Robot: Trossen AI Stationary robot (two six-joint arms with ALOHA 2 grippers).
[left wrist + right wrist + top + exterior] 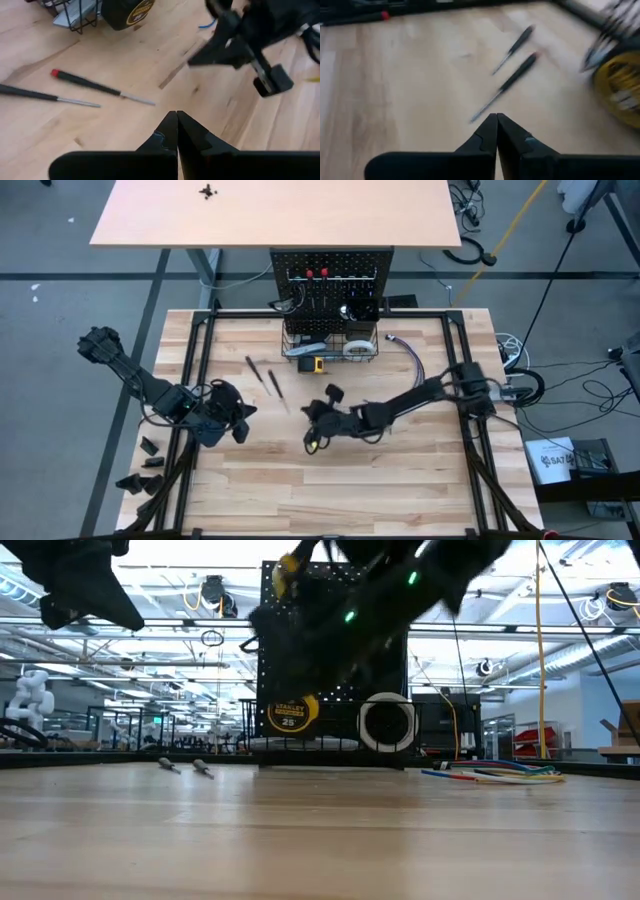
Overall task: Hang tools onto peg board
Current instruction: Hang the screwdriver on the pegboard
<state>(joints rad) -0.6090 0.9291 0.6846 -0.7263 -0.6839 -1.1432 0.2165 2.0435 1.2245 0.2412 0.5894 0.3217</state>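
Note:
The peg board (331, 276) stands upright at the table's far edge, with tools hung on it. Its wire basket (330, 345) holds a yellow tape measure (290, 715) and a white tape roll (387, 722). Two black screwdrivers (255, 370) (273, 386) lie flat on the wood in front of the board. They also show in the left wrist view (95, 86) (45, 96) and the right wrist view (512, 47) (507, 82). My left gripper (177, 114) hangs shut and empty to their near left. My right gripper (496, 116) is shut and empty to their near right, pointing toward them.
A bundle of coloured wires (410, 355) lies to the right of the basket. Small black parts (150, 465) sit at the table's near left edge. A black frame (192, 370) runs around the tabletop. Another table (280, 215) stands beyond the board.

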